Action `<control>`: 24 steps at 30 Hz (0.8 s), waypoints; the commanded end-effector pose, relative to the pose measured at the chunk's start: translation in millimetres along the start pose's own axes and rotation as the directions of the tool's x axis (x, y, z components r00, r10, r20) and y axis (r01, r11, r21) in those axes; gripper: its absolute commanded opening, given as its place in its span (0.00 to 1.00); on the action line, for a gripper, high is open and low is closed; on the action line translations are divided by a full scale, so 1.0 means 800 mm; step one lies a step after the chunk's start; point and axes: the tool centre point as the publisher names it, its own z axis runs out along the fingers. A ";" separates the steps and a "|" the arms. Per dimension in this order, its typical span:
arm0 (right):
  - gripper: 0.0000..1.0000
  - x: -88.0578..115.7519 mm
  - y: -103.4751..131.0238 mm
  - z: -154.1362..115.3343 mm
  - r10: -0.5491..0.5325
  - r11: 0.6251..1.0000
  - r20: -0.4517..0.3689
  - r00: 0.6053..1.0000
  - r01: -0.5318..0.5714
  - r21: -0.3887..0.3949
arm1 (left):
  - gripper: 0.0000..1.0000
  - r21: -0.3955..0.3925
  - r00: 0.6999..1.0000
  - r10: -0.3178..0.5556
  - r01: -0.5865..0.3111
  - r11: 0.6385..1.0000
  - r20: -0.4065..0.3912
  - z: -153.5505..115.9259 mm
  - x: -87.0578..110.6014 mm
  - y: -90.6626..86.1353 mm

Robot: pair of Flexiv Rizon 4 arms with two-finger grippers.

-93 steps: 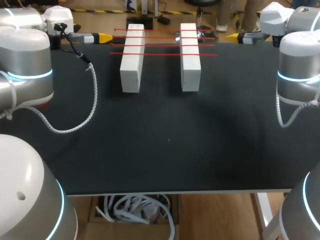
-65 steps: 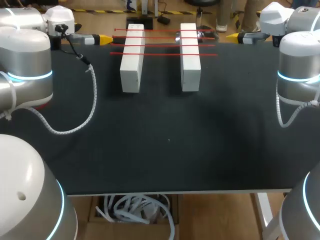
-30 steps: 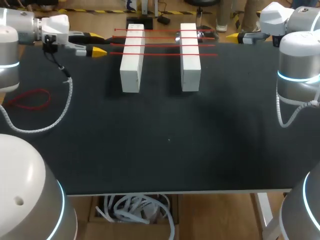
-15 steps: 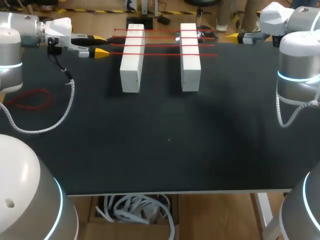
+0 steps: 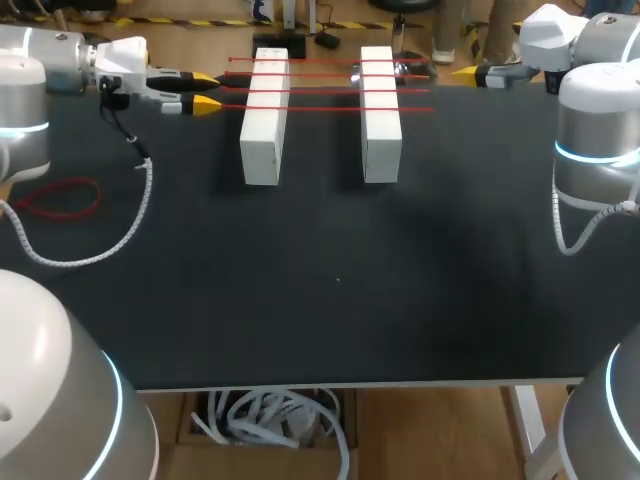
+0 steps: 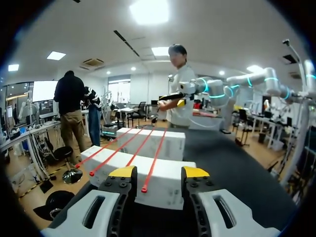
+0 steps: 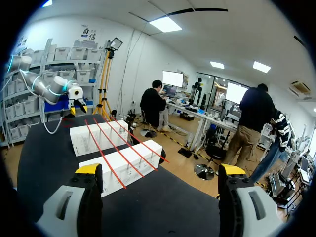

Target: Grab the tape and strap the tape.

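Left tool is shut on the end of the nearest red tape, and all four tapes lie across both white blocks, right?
No: the left tool is open, not shut. The left wrist view shows its yellow fingers apart, the end of the nearest red tape in line with the gap, touched by neither. All four tapes do lie across both white blocks.
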 end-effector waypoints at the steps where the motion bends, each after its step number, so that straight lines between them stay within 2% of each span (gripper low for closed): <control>1: 1.00 0.000 0.001 0.000 0.000 1.000 -0.001 1.000 0.000 0.003 | 0.40 0.011 0.999 0.000 0.000 1.000 -0.039 0.003 -0.013 0.011; 10: 1.00 0.000 0.001 0.000 0.000 1.000 -0.001 1.000 0.000 0.003 | 0.37 0.021 0.998 -0.006 0.008 1.000 -0.068 0.008 -0.018 0.022; 24: 1.00 0.000 0.001 0.000 0.000 1.000 -0.001 1.000 0.000 0.003 | 0.35 0.043 0.997 -0.020 0.023 0.999 -0.068 0.006 -0.019 0.036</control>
